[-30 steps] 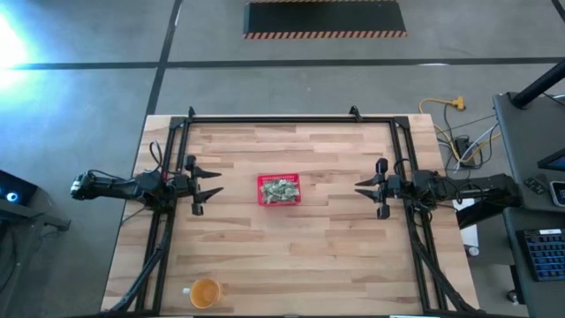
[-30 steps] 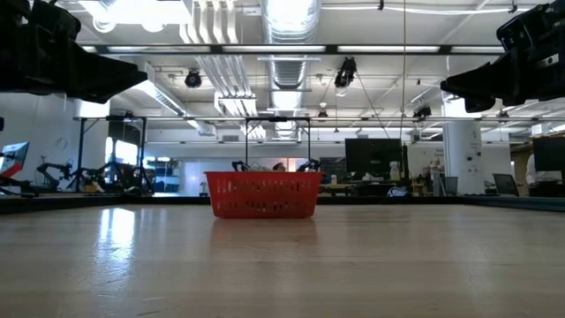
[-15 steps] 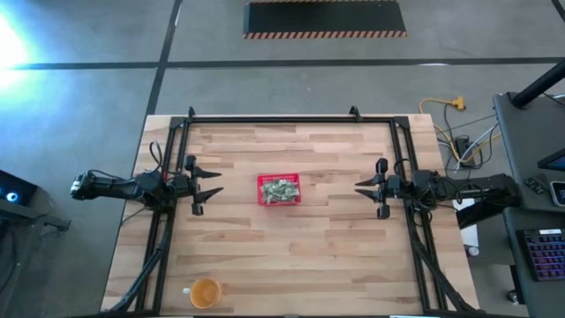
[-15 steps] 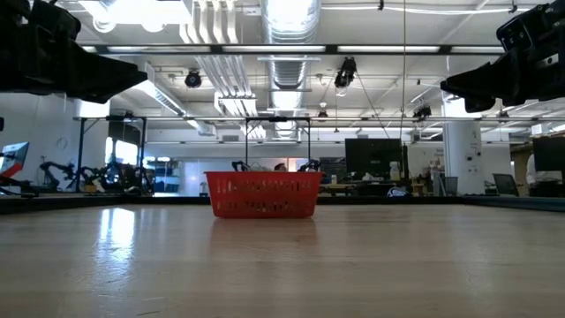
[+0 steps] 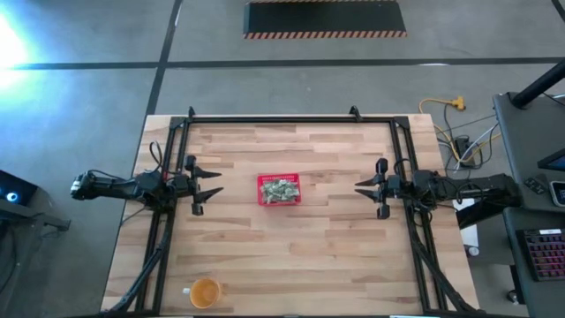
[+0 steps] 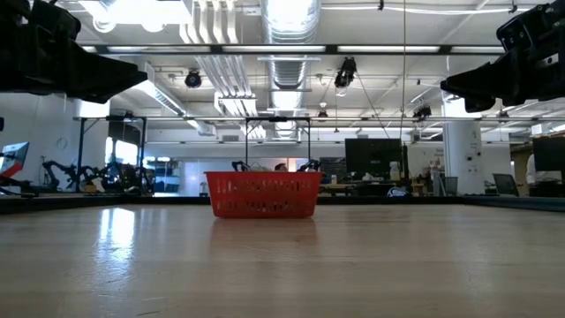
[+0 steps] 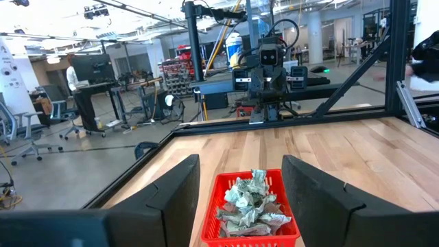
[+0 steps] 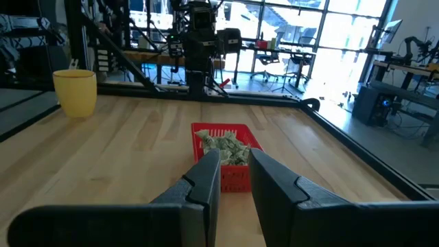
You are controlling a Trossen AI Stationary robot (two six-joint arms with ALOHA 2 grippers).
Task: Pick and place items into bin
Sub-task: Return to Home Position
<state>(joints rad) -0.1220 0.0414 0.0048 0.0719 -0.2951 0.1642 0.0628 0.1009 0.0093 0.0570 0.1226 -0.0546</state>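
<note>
High: straight down, well above red basket [image 5: 279,191]; whole table [image 5: 291,265].
Low: tabletop level, basket side-on.
Wrists: opp. sides of basket, facing it.
Shared: basket.

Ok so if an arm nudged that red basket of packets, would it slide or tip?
Probably slide: the red basket sits low and flat on the smooth wooden table. Likely light, since its meshed plastic walls hold only small crinkly packets. Heaped near the rim, some could spill if jolted.

Grey concrete floor [image 5: 79,124], silver ceiling ducts [image 6: 284,26] with strip lights [image 6: 159,50] overhead, bright windows [image 8: 343,27] along one wall.
</note>
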